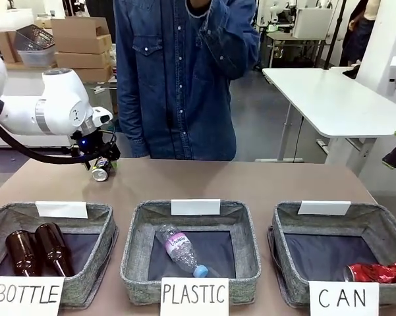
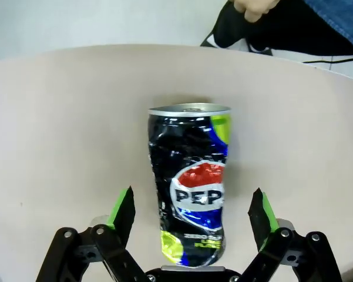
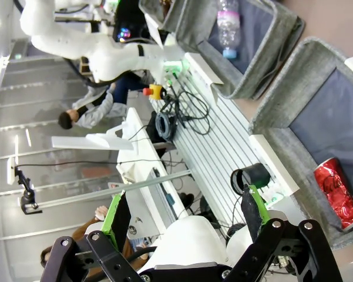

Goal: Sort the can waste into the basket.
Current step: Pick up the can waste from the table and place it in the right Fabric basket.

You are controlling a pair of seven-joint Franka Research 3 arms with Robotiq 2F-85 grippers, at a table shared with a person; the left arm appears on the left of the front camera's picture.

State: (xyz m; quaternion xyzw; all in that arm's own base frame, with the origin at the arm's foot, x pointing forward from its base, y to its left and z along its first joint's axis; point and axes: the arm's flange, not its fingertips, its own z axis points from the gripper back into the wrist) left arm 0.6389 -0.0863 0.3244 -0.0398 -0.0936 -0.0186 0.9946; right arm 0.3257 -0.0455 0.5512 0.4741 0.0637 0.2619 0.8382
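Observation:
A dark can (image 2: 191,188) with silver ends and a red-white-blue logo lies on the tan table, dented. My left gripper (image 2: 192,214) is open, its green pads on either side of the can with gaps on both sides. From the front, the same can (image 1: 100,172) lies at the table's far left under my left gripper (image 1: 100,162). A crushed red can (image 1: 375,272) lies in the CAN basket (image 1: 296,224) at the right. The right wrist view shows my right gripper (image 3: 182,214) open and holding nothing, off the table's near side, with the red can (image 3: 339,192) in the basket (image 3: 288,106).
Two brown bottles (image 1: 36,250) lie in the BOTTLE basket (image 1: 99,224) at left. A clear plastic bottle (image 1: 179,249) lies in the PLASTIC basket (image 1: 247,230) in the middle. A person in a denim shirt (image 1: 178,79) stands at the far side.

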